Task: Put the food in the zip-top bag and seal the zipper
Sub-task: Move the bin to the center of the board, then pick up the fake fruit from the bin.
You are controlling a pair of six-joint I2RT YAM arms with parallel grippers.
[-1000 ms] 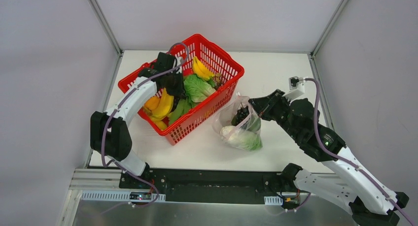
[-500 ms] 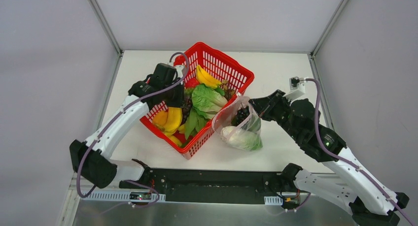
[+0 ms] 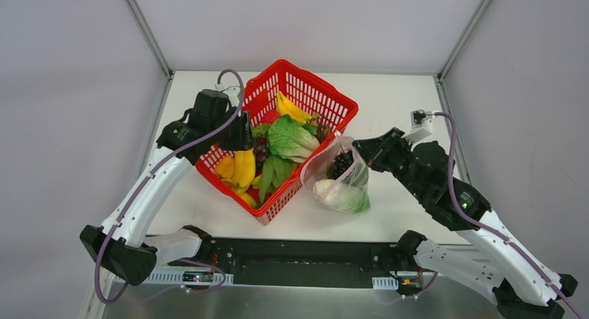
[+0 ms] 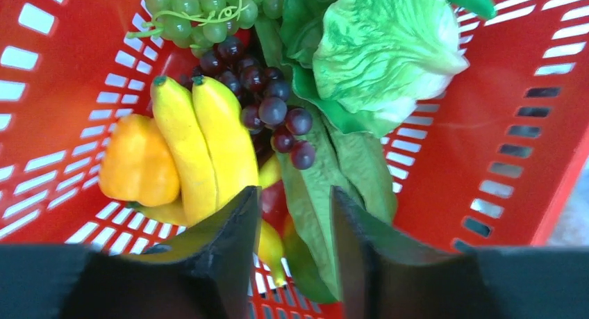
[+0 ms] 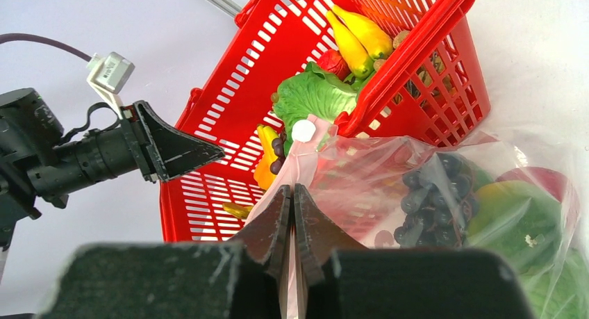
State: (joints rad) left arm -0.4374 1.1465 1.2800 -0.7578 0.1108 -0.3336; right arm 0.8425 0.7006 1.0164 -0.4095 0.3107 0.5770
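Note:
The clear zip-top bag (image 3: 338, 178) lies right of the basket. Dark grapes (image 3: 341, 162) and a white-green cabbage (image 3: 339, 194) are inside it. My right gripper (image 5: 292, 194) is shut on the bag's upper edge, on the pinkish zipper (image 5: 297, 159) just below its white slider (image 5: 303, 131). My left gripper (image 4: 292, 218) stands open over the basket's left side, with nothing between its fingers. Below it lie more food: bananas (image 4: 201, 142), dark grapes (image 4: 272, 109), a lettuce (image 4: 385, 48), long green leaves (image 4: 326, 187) and a yellow pepper (image 4: 137, 162).
The red mesh basket (image 3: 316, 96) sits mid-table with its right corner against the bag. More bananas (image 3: 292, 110) lie at its far side. The white table (image 3: 396, 100) has grey walls behind and at both sides.
The basket has slid right until it touches the bag. My left gripper has since opened and drawn back to the basket's left side. The right gripper has kept its hold.

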